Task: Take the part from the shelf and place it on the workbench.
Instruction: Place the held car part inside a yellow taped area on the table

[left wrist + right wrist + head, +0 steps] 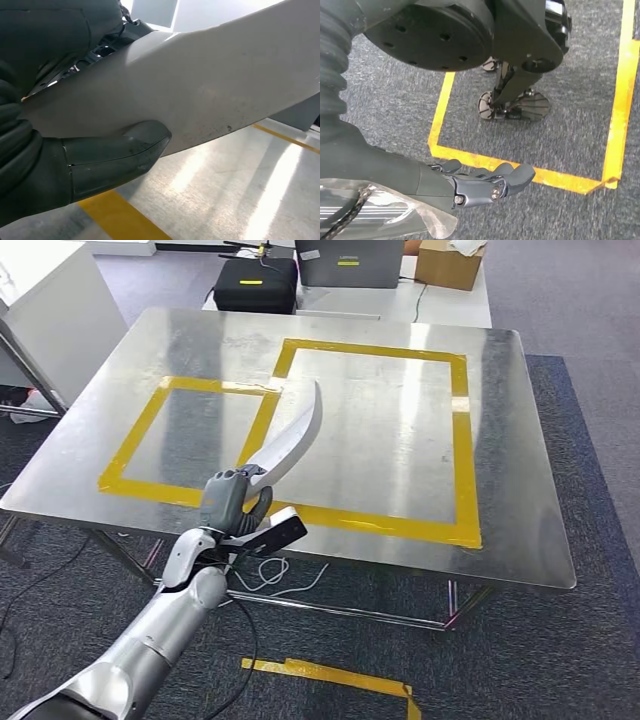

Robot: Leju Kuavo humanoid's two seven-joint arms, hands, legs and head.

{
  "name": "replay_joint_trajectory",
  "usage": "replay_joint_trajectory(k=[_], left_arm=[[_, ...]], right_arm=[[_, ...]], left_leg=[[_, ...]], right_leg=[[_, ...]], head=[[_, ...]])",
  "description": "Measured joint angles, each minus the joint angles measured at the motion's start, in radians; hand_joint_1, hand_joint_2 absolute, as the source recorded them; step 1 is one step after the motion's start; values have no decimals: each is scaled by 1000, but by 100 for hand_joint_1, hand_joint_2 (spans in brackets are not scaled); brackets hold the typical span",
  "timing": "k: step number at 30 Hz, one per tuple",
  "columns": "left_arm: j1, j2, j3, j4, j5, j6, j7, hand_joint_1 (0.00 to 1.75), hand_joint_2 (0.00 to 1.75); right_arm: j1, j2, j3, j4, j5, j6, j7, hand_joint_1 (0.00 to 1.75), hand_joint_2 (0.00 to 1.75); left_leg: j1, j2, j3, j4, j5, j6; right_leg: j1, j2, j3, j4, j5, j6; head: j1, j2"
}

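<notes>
- The workbench (423, 520) spreads ahead of and beneath my left hand (226, 502), a metal top carrying two yellow tape squares (462, 460).
- The part (290, 445), a long curved white piece, runs up and forward from that hand, above the tape where the two squares meet; it looks clear of the metal, though I can't be sure the far tip isn't touching.
- My left hand clamps the part's near end, thumb (117, 155) pressed along its face.
- My right hand (482, 185) hangs over the carpet, fingers extended and close together, holding nothing.
- By my reading, the pick from the shelf is done; lowering and letting go remain.
</notes>
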Motion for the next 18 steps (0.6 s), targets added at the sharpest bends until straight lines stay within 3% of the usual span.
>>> replay_joint_trajectory(k=[5,10,18], left_arm=[[-7,-3,-2,18,-1,1,0,175,175],[-20,-5,-8,35,-50,3,27,175,175],[-112,-4,-52,153,-335,17,210,175,175]], right_arm=[[0,-2,4,0,0,0,0,0,175],[0,-3,6,0,0,4,0,0,175],[1,-3,13,-3,-1,31,-3,0,175]], left_leg=[[4,0,0,-2,0,-24],[3,0,-1,-1,0,-26],[1,0,-3,2,0,-26]], right_leg=[[3,0,-1,1,0,-4],[2,-1,-1,1,0,-4],[0,-1,-1,1,2,-3]], head=[[0,0],[1,0],[1,0]])
